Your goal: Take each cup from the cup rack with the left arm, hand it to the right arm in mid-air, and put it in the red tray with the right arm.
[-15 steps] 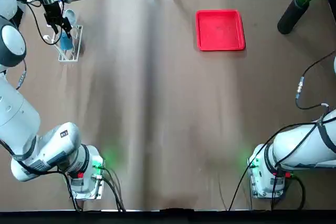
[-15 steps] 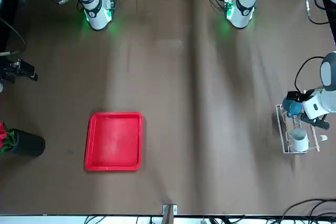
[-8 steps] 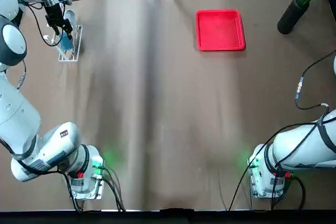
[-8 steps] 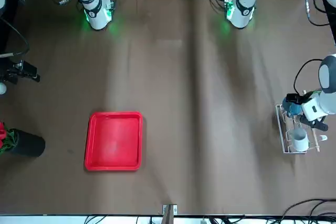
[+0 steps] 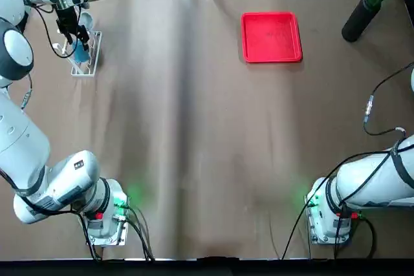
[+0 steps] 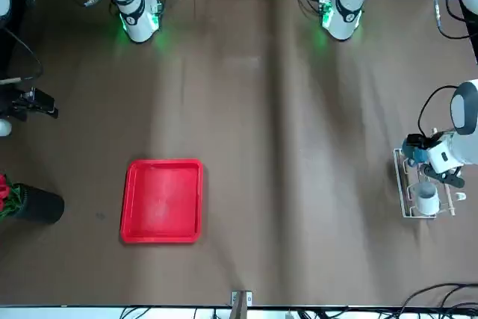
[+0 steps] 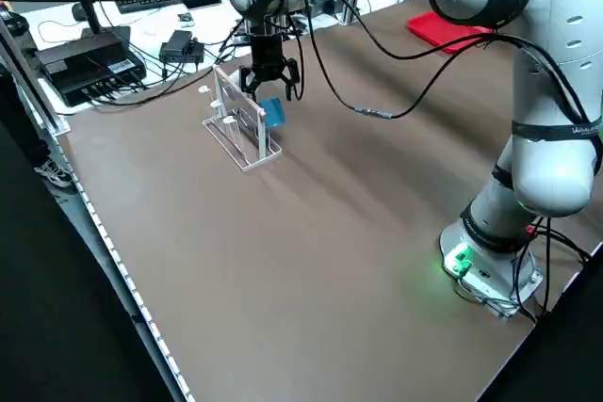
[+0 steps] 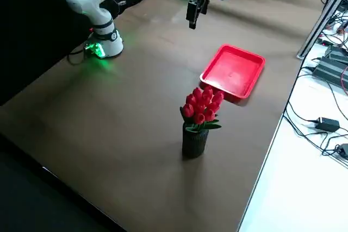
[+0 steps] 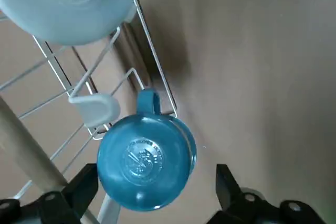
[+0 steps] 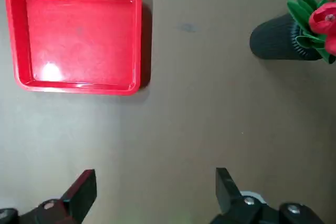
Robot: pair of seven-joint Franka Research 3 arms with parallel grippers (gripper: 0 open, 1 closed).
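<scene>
pointing its handle towards the rack [image 9: 94, 109], the blue cup [image 9: 144, 163] hangs by the wide-spread left gripper [image 9: 157, 187].

1 blue cup [image 9: 144, 163], 1 white cup [image 6: 426, 199], bright red tray [image 5: 272, 37], white rack [image 7: 247, 143] w/ brown table [image 5: 194, 127].

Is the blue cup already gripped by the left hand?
No, the left hand is open, its fingers apart, and the blue cup is beyond them at the rack.
</scene>
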